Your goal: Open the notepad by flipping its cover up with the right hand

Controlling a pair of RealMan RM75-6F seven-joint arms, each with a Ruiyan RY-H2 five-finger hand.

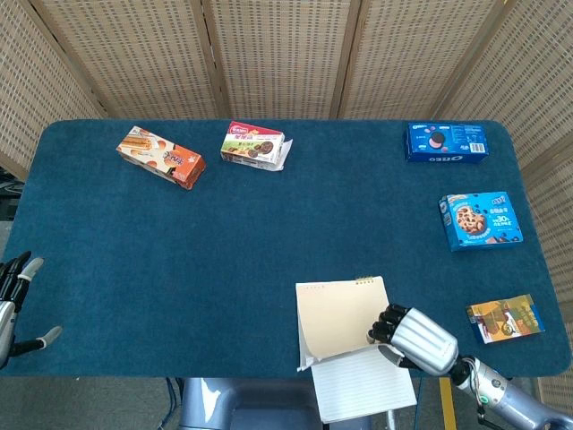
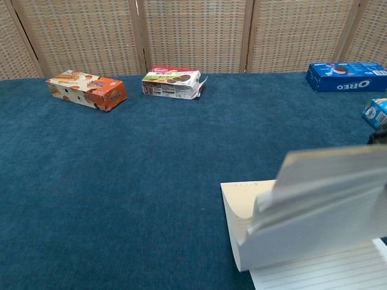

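The notepad lies at the table's near edge, right of centre. Its tan cover (image 1: pixel 338 315) is lifted and tilted back, baring a lined white page (image 1: pixel 363 387). My right hand (image 1: pixel 414 339) grips the cover's right edge with curled dark fingers (image 1: pixel 387 324). In the chest view the raised cover (image 2: pixel 329 181) and some sheets stand above the lined page (image 2: pixel 320 269); the hand is nearly hidden behind them. My left hand (image 1: pixel 12 300) hovers at the table's near left corner, fingers apart, holding nothing.
An orange snack box (image 1: pixel 161 156) and a red-and-green biscuit box (image 1: pixel 254 146) lie at the back. A blue Oreo box (image 1: pixel 446 141), a blue cookie box (image 1: pixel 481 219) and a small orange packet (image 1: pixel 505 318) lie along the right side.
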